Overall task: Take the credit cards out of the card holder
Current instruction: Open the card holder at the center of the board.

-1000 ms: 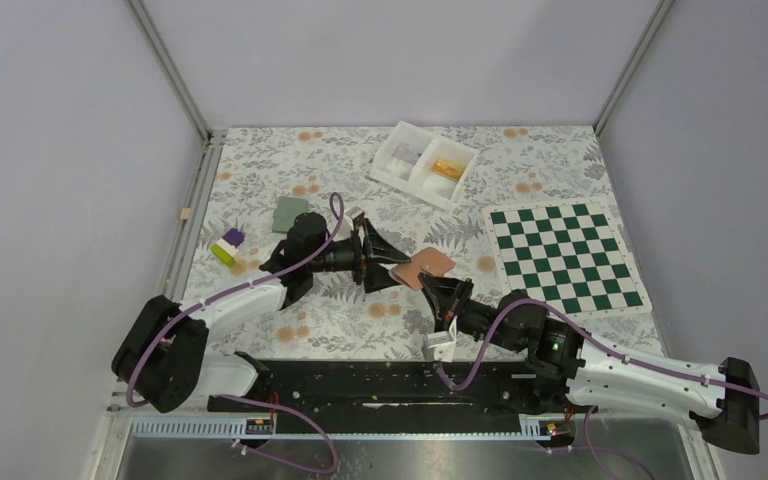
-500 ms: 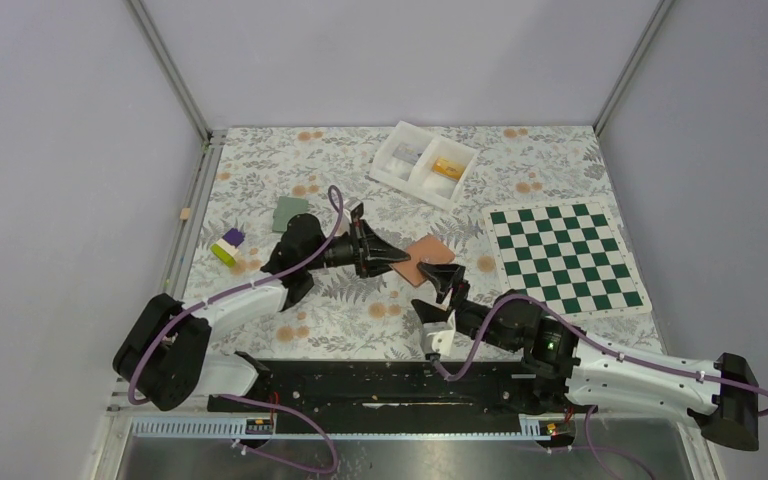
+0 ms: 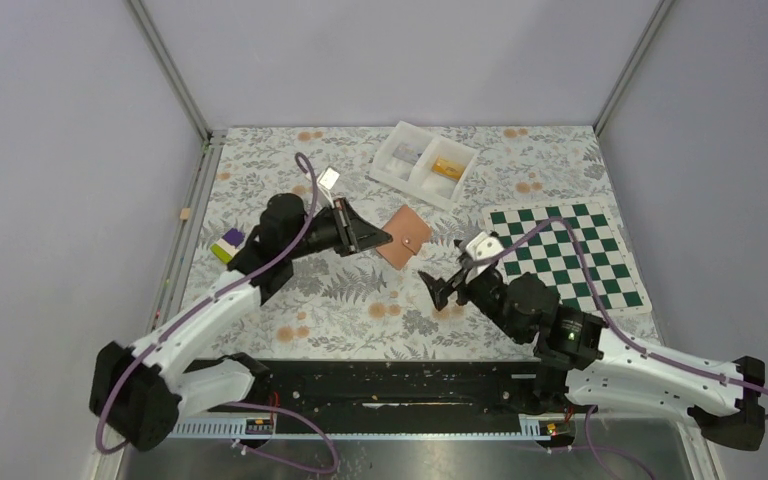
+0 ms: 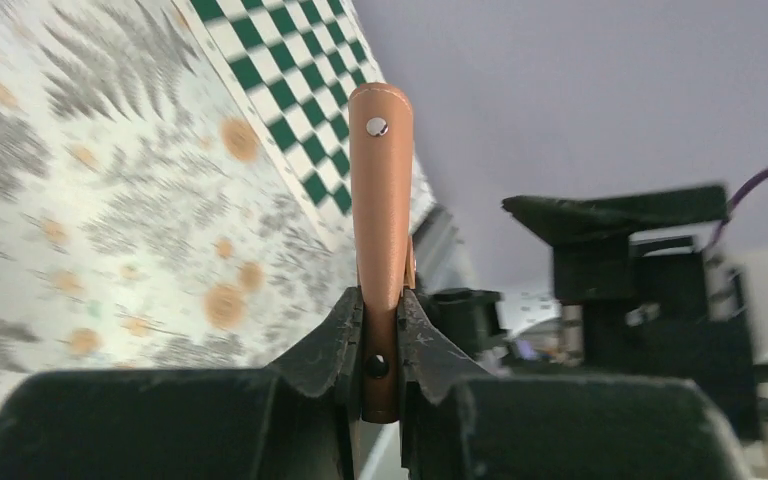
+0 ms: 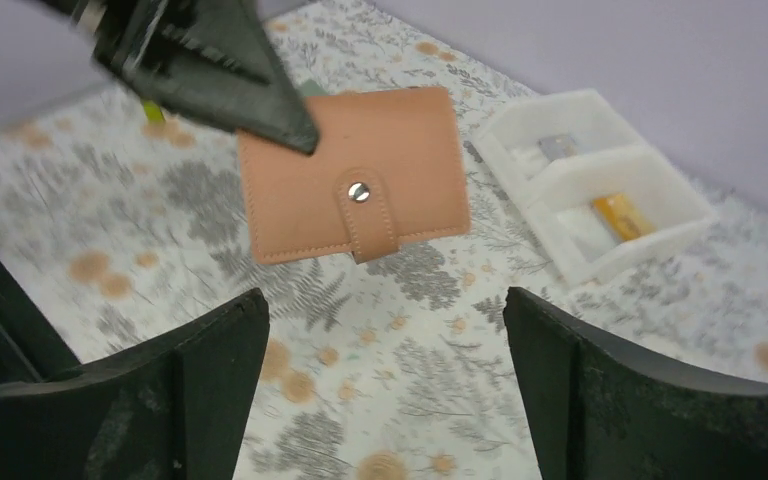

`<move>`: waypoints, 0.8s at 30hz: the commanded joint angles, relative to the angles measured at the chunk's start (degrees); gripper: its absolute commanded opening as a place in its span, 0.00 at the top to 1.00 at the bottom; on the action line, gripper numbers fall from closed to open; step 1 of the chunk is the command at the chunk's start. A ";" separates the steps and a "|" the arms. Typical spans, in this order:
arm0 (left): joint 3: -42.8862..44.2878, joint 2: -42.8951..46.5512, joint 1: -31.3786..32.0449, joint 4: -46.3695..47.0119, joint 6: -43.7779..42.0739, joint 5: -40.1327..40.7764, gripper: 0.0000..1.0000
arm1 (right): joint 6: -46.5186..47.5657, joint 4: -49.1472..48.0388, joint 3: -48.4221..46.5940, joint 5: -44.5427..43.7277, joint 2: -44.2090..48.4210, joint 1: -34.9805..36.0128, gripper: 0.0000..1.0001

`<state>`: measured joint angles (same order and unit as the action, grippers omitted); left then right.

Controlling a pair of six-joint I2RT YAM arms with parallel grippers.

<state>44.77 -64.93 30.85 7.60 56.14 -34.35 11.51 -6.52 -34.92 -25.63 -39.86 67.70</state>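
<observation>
Your left gripper [image 3: 385,238] is pinched shut on one edge of the card holder [image 5: 355,190] and holds it in the air above the flowered tablecloth [image 3: 360,300], between the white tray [image 3: 400,170] and the chessboard mat [image 3: 565,255]. Your right gripper [image 3: 442,285] stands wide open, holds nothing, and waits just beside the holder on its near side. The holder is closed, so the next thing, I think, is to open the tab [image 5: 368,222]. Bring one right finger under the free end of the tab and peel it away from the cover, while the left keeps a firm pinch (a thin edge can turn between the pads). The cover looks like smooth tan leather with stitched borders and a small metal snap [image 5: 359,191]. It is flat and probably a little flexible, so pull gently. The credit cards inside cannot be seen now. A purple and lime pair [image 3: 228,243] lies on the cloth beside the left arm.
</observation>
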 commanded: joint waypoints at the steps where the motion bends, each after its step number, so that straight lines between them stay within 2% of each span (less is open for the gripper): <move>1: 2.45 8.00 0.89 -12.14 -21.54 12.73 1.00 | -25.79 11.18 -8.82 -8.59 -2.93 0.07 0.13; 4: 2.12 10.23 1.02 -15.25 -23.97 16.22 1.00 | -30.82 12.29 -11.09 -2.62 -5.93 0.06 0.23; 6: 2.59 10.47 0.99 -17.60 -24.71 16.82 1.00 | -32.34 13.14 -12.98 0.67 -8.11 0.06 0.39; 8: 3.13 10.27 0.95 -19.80 -24.65 16.73 1.00 | -35.04 15.36 -15.93 1.85 -10.30 0.07 0.61; 9: 3.27 10.18 1.03 -20.74 -24.36 16.64 1.00 | -36.75 16.79 -17.70 1.80 -11.85 0.06 0.64; 17: 1.19 10.27 0.97 -20.02 -21.14 16.09 1.00 | -54.67 22.14 -26.23 5.82 -23.51 0.06 0.63; 24: -0.75 10.50 0.97 -17.10 -17.71 13.59 1.00 | -63.67 21.66 -29.30 2.94 -32.14 0.08 0.71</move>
<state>44.93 -55.22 31.77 -14.50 36.12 -19.38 -43.94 14.44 -61.19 -21.15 -69.12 67.72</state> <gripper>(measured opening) 0.113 0.320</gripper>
